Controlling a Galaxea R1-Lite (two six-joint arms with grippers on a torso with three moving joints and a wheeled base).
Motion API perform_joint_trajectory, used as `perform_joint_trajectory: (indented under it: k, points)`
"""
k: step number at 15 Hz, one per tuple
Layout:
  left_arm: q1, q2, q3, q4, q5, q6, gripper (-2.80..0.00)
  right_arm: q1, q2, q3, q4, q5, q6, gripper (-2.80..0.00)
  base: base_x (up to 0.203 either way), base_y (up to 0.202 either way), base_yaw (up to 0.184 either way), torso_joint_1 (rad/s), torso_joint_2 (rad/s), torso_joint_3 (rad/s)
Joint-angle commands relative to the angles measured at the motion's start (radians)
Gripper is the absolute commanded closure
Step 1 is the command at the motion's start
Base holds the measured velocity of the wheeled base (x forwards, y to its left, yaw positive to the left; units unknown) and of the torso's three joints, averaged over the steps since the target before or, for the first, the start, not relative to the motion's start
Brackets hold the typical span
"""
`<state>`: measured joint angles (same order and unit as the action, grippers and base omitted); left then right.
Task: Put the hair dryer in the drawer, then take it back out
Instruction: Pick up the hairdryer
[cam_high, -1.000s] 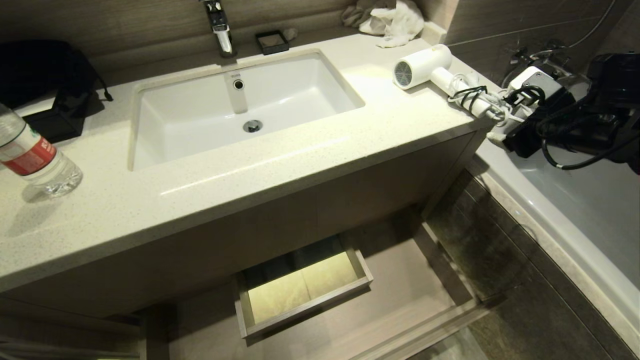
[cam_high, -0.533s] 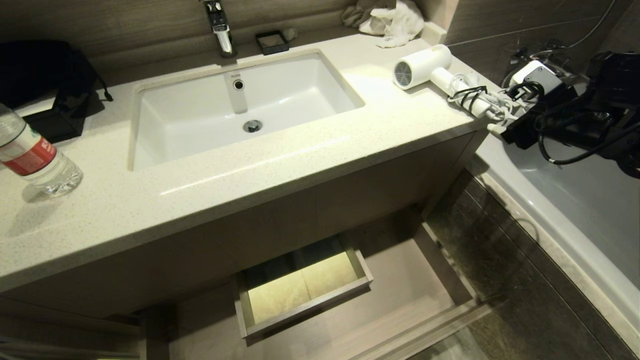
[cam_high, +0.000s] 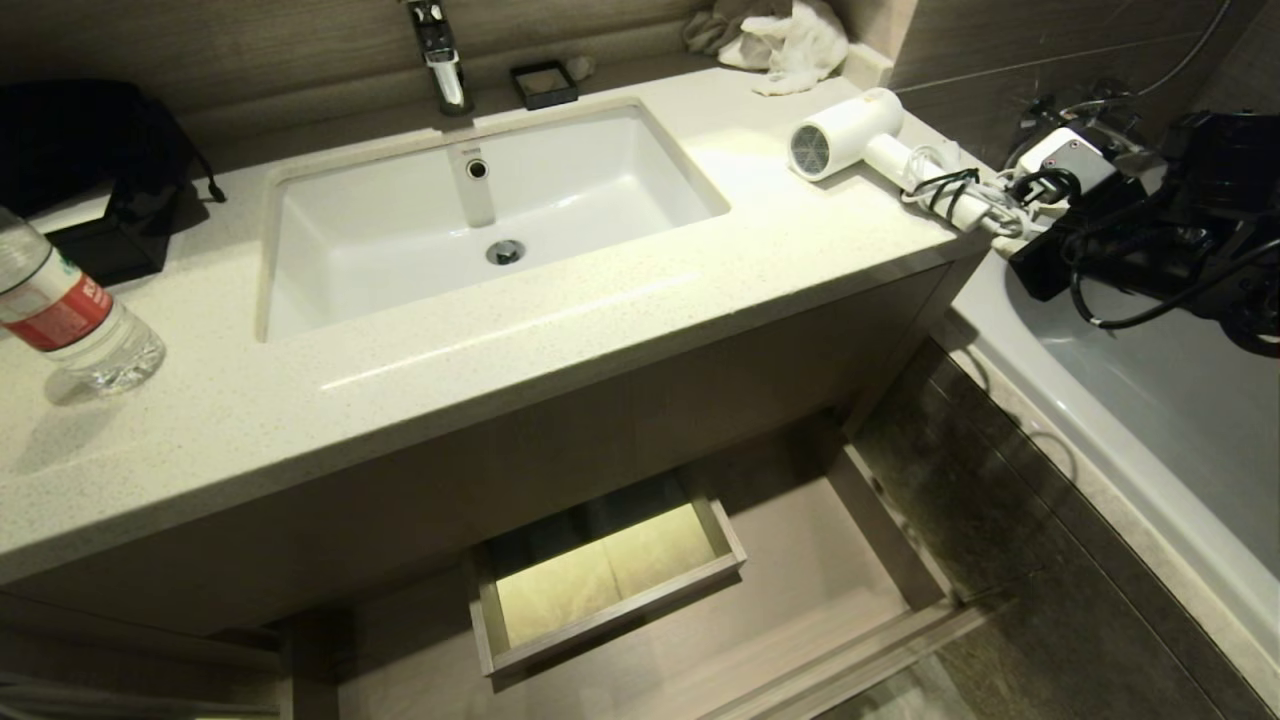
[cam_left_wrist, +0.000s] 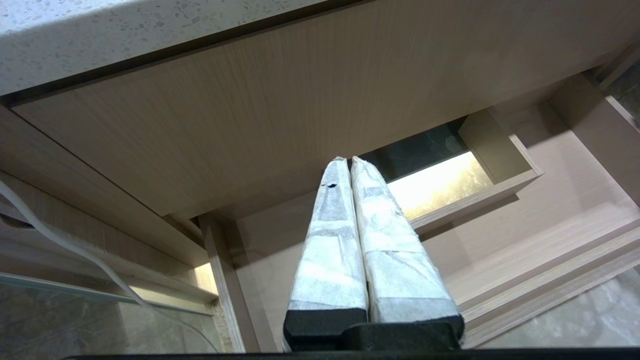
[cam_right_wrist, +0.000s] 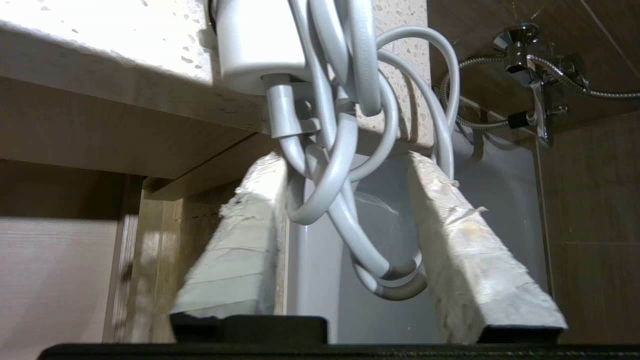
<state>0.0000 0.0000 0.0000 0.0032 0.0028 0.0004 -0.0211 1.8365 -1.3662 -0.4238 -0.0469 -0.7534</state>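
Observation:
The white hair dryer (cam_high: 845, 135) lies on the countertop's right end, grey grille toward the sink, its bundled cord (cam_high: 960, 195) hanging over the counter's edge. My right gripper (cam_high: 1012, 232) sits at that edge beside the bathtub. In the right wrist view the right gripper (cam_right_wrist: 345, 160) has its fingers apart, with the cord loops (cam_right_wrist: 330, 195) dangling between them below the handle end (cam_right_wrist: 255, 45). The drawer (cam_high: 800, 585) stands pulled out below the counter. My left gripper (cam_left_wrist: 345, 161) is shut and empty, low in front of the drawer (cam_left_wrist: 550, 210).
A sink (cam_high: 480, 210) with a tap fills the counter's middle. A water bottle (cam_high: 70, 320) and a black bag (cam_high: 90, 150) sit at the left, a white cloth (cam_high: 790, 45) at the back. The bathtub (cam_high: 1150, 400) lies right of the cabinet.
My right gripper has moved slightly along the counter's right edge, up to the hanging cord. The hair dryer has stayed where it lay.

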Motion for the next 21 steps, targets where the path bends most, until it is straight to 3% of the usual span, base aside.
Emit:
perform_joint_trajectory:
  k: [1, 12, 21]
  points:
    - [0.000, 0.000, 0.000, 0.000, 0.000, 0.000, 0.00, 0.000, -0.009, 0.002, -0.007, 0.001, -0.004, 0.00, 0.000, 0.000, 0.000, 0.000, 0.00, 0.000]
    - [0.000, 0.000, 0.000, 0.000, 0.000, 0.000, 0.00, 0.025, -0.192, 0.067, -0.010, 0.001, 0.008, 0.00, 0.000, 0.000, 0.000, 0.000, 0.00, 0.000]
    - [0.000, 0.000, 0.000, 0.000, 0.000, 0.000, 0.00, 0.096, -0.506, 0.243, -0.027, 0.010, -0.013, 0.00, 0.000, 0.000, 0.000, 0.000, 0.00, 0.000]
